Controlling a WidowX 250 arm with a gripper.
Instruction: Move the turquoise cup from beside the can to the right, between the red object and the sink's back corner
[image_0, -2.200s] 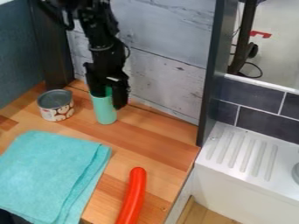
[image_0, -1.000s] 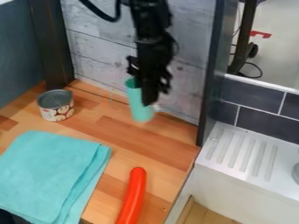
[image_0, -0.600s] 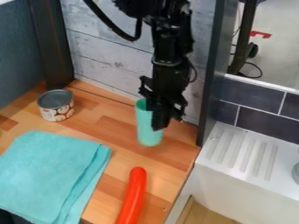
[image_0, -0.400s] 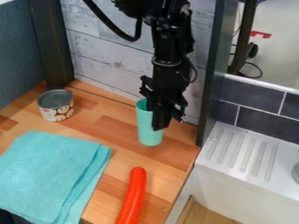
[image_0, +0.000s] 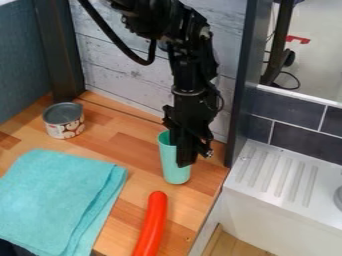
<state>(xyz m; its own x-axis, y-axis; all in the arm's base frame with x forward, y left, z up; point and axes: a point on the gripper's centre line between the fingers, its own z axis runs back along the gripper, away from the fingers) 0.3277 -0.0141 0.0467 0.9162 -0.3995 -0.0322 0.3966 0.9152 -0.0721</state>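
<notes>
Carried from near the tin can to the right side of the wooden counter, then nearer the front, with the mint-green cup nearly upright in the black gripper; closed on the cup near its rim, with the exact gap hidden; now just behind the red sausage-shaped toy; apparently well into a relocation, still without release; impossible to tell about contact with the wood.

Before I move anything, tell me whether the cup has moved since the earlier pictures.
Yes: the cup has moved away from the can, toward the picture's lower right, nearer the red stick.
</notes>
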